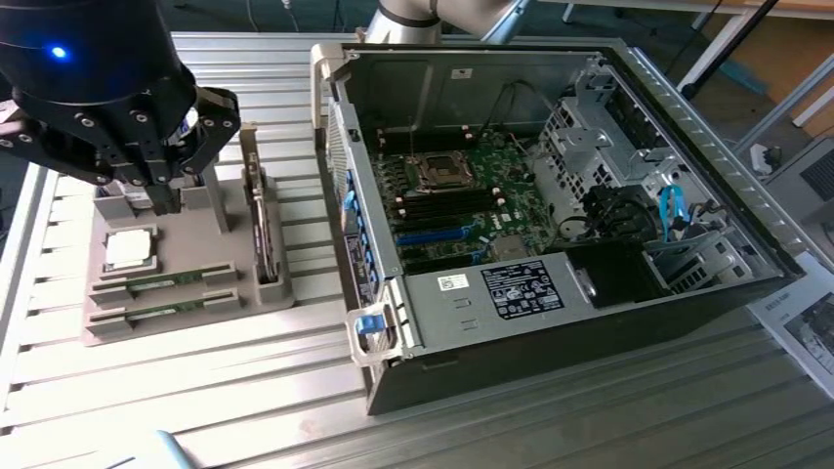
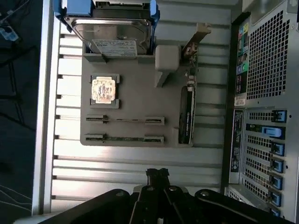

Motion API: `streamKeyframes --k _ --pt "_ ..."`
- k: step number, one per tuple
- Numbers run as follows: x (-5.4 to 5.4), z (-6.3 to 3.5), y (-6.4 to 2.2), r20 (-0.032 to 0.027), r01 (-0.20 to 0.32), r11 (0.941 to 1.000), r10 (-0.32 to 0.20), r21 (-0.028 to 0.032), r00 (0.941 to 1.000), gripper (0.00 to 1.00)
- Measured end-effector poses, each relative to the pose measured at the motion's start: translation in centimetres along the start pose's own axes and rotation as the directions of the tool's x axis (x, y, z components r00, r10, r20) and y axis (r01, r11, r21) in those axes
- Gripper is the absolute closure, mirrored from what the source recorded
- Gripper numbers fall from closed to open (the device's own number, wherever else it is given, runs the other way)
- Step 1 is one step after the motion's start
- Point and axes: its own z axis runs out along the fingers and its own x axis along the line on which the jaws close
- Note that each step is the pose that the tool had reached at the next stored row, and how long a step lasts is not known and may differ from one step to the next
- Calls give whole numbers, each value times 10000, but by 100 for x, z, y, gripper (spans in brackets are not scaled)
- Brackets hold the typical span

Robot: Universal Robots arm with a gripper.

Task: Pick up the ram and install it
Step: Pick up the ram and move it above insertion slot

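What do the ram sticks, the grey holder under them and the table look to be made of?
The ram sticks: green circuit board, probably fibreglass laminate, with pale labels. The grey holder: uniform matte grey with blocky moulded posts and slots, probably plastic. The table: pale ribbed slats with a soft sheen, seemingly aluminium.

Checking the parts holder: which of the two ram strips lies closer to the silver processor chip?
The inner ram strip, in the slot right beside the processor chip; the outer ram strip lies one slot further away.
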Motion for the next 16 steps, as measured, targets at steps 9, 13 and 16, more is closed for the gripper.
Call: streamKeyframes --k 9,13,16 --pt "0 22 -1 -80 3505 9365 -3506 -109 9365 90" --pt "1 28 -1 -95 4428 8965 -4430 -144 8965 90" --pt "1 33 -1 -106 5123 8586 -5125 -173 8586 90"
